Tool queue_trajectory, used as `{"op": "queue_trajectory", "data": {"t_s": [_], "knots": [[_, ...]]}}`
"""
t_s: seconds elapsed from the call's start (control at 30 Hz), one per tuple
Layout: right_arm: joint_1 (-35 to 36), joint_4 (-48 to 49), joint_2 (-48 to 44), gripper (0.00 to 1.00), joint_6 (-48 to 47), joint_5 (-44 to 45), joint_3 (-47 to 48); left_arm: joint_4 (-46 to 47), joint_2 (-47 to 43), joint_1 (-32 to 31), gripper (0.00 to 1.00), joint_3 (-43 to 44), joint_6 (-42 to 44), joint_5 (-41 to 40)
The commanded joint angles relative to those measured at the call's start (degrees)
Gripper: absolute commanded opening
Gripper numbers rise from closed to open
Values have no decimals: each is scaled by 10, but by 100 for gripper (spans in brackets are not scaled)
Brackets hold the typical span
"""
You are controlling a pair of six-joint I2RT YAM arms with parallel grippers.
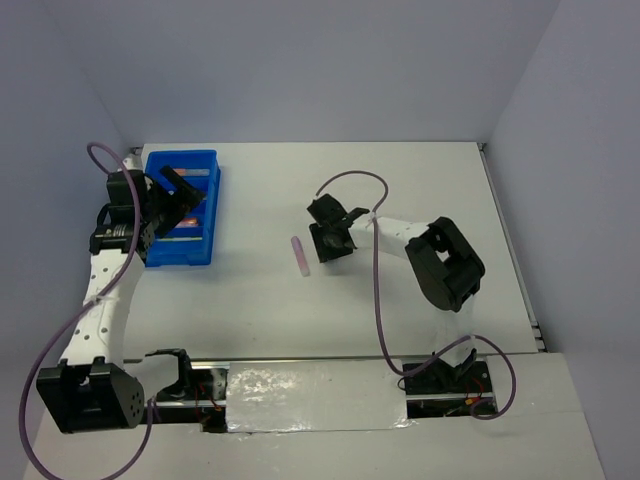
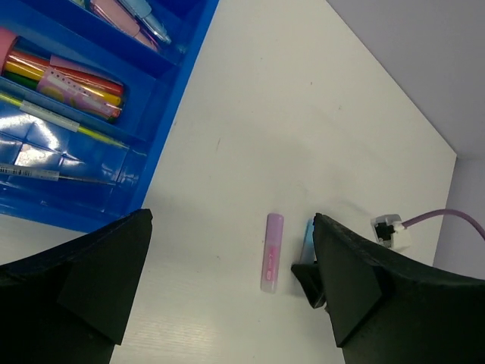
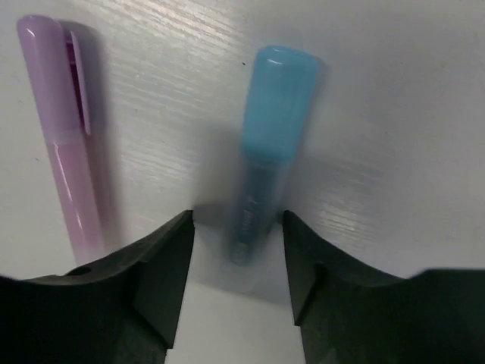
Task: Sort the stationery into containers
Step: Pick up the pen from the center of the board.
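Observation:
A light blue capped marker (image 3: pixel 269 144) lies on the white table, its lower end between the fingers of my right gripper (image 3: pixel 239 224). The jaws are open, with a gap on each side of the marker. A pale purple-pink marker (image 3: pixel 64 136) lies at an angle to it, just left of it, and shows in the top view (image 1: pixel 300 255) and the left wrist view (image 2: pixel 273 252). The blue divided tray (image 1: pixel 180 254) stands at the far left. My left gripper (image 1: pixel 185 200) hovers over its right side, open and empty (image 2: pixel 231 220). Several markers and pens (image 2: pixel 76 80) lie in the tray's compartments.
The right arm's elbow (image 1: pixel 445 265) sits right of centre above the table. White walls close the table at the back and sides. A purple cable (image 1: pixel 375 250) loops from the right wrist down to the base.

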Motion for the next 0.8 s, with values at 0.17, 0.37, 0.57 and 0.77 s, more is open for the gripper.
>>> {"op": "queue_trajectory", "data": {"t_s": [0.17,0.37,0.57,0.77], "knots": [[-1,-19,40,30,33,8,-28,17,-36,-4,99,-18,40,46],[-5,59,-70,0,58,-3,-93,110,-15,-107,99,-55,30,115],[9,157,-258,0,96,-20,-163,240,66,-227,99,-55,7,197],[49,210,-363,0,88,-74,-196,307,101,-271,97,-46,-19,224]]}}
